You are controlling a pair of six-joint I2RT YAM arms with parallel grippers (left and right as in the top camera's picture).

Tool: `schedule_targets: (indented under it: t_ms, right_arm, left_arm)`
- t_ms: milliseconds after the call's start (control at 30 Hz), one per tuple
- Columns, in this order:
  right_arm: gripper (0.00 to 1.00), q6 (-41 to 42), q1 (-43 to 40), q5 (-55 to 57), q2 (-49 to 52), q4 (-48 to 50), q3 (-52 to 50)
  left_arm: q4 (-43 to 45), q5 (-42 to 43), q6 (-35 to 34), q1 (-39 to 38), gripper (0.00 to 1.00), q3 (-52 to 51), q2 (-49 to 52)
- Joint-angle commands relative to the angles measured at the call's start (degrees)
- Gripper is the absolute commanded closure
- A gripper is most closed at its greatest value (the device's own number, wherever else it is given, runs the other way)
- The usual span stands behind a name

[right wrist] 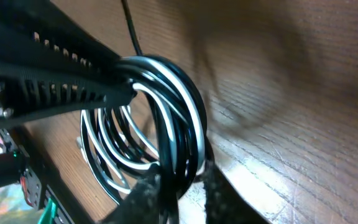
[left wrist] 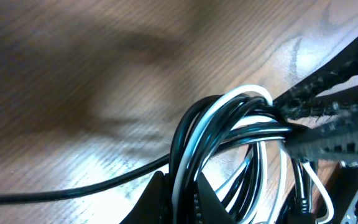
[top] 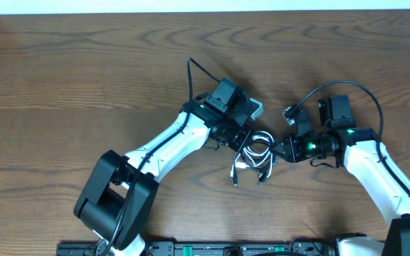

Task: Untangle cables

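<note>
Clenched at the bottom of its own wrist view, the left gripper [left wrist: 182,194] pinches the cables [left wrist: 229,121], a looped bundle of black strands and one white. From the opposite side the right gripper [right wrist: 180,196] is closing on the same coil, so it sits between both over the table [top: 84,78], near the front middle. Two plug ends [top: 235,181] trail toward the near edge. Thicker arm wiring [top: 193,75] arcs just behind the left wrist. Wood stretches wide to the left and back to the far edge.

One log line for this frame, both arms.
left gripper: shut on cables | right gripper: closing on cables | state: black and white loops bundled, not separated
</note>
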Motion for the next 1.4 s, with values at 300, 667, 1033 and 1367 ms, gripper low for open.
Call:
schedule_targets:
  t_ms: [300, 667, 1033, 1367]
  right_arm:
    - [0.99, 8.28, 0.55, 22.18, 0.31, -1.49, 1.01]
    - [0.99, 23.39, 0.55, 36.5, 0.33, -3.1, 0.94]
    - [0.73, -0.42, 2.1, 2.82, 0.33, -1.7, 0.94]
    - [0.73, -1.68, 9.64, 4.7, 0.33, 3.13, 0.94]
  left_arm:
    - [-4.07, -6.27, -0.55, -0.98, 0.93, -0.37, -1.03]
    - [-6.73, -10.27, -0.83, -0.98, 0.93, -0.37, -1.2]
    - [-5.35, -6.08, -1.84, -0.98, 0.93, -0.26, -5.66]
    - [-4.63, -2.45, -5.53, -1.01, 0.93, -0.28, -10.4]
